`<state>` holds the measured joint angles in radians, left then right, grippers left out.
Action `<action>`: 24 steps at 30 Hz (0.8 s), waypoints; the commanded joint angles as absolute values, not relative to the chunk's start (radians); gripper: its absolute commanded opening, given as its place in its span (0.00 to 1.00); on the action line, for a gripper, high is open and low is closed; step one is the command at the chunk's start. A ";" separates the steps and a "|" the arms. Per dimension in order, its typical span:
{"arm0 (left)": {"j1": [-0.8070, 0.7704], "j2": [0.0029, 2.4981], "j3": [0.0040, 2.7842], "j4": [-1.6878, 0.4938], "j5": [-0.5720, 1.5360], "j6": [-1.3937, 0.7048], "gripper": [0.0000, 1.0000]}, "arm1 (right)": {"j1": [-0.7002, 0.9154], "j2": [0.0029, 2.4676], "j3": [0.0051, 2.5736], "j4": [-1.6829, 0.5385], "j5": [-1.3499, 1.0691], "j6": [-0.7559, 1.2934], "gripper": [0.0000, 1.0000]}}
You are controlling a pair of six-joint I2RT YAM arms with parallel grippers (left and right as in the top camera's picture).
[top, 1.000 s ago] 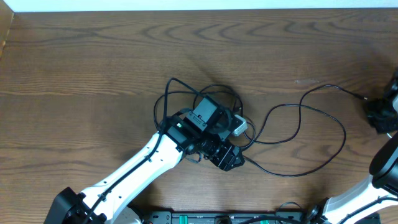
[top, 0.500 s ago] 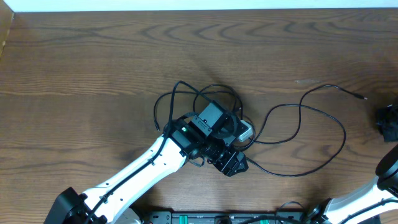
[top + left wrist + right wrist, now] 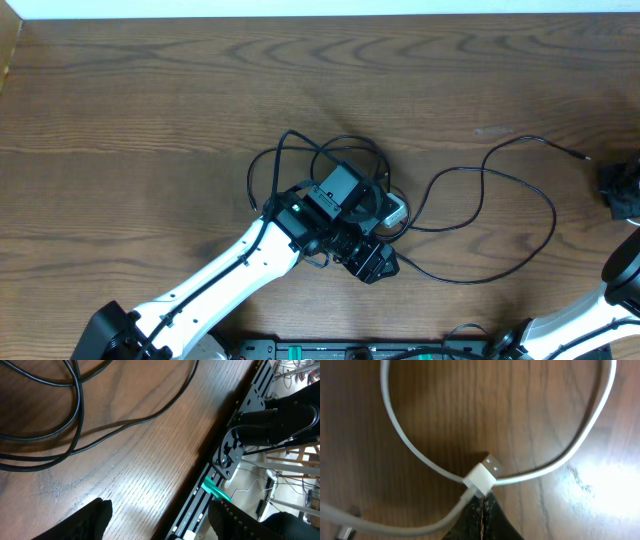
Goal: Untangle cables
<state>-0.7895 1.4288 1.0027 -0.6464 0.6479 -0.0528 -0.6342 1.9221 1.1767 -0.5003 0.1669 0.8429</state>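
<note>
Black cables (image 3: 480,225) are seen tangled mid-table (image 3: 150,100) — a white cable (image 3: 420,455) is looped by the right claw (image 3: 481,510).
The left claw (image 3: 162,512) is held wide and empty over the tangle — the right claw is pinched narrow on the white cable, just behind its plug.

Dark brown wood-grain table (image 3: 150,90) fills the overhead view. Thin white strip (image 3: 320,8) along far edge, can't tell if wall or floor. Lighter wood edge (image 3: 10,50) at top-left corner. Black rail (image 3: 200,495) runs along near table edge w/ green piece (image 3: 216,491). Pale floor (image 3: 250,497) beyond, w/ light-coloured bars (image 3: 300,457). Bright glare patch (image 3: 615,472) on the tabletop.
</note>
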 commanded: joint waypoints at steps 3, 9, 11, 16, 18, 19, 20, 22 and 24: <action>-0.792 1.423 1.005 -0.646 0.642 -0.065 0.67 | -0.628 1.954 1.169 -0.440 0.276 0.808 0.01; -0.792 1.423 1.005 -0.646 0.642 -0.067 0.68 | -0.628 2.013 1.169 -0.368 0.296 0.776 0.01; -0.792 1.423 1.005 -0.646 0.642 -0.073 0.67 | -0.629 2.031 1.169 -0.350 0.300 0.774 0.02; -0.792 1.423 1.005 -0.647 0.642 -0.076 0.67 | -0.651 2.050 1.170 -0.300 0.349 0.699 0.02; -0.792 1.423 1.005 -0.646 0.642 -0.076 0.67 | -0.668 2.050 1.170 -0.277 0.378 0.672 0.02; -0.792 1.423 1.005 -0.646 0.642 -0.076 0.67 | -0.678 2.050 1.170 -0.267 0.392 0.661 0.02; -0.792 1.423 1.005 -0.646 0.642 -0.076 0.68 | -0.690 2.050 1.170 -0.257 0.400 0.655 0.01; -0.792 1.423 1.005 -0.647 0.642 -0.076 0.67 | -0.721 2.050 1.170 -0.231 0.402 0.656 0.02; -0.792 1.423 1.005 -0.647 0.642 -0.081 0.68 | -0.760 2.050 1.170 -0.203 0.396 0.657 0.02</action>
<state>-0.7895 1.4288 1.0031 -0.6468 0.6479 -0.0750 -0.7067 2.0224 1.1786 -0.2195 0.3637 0.6853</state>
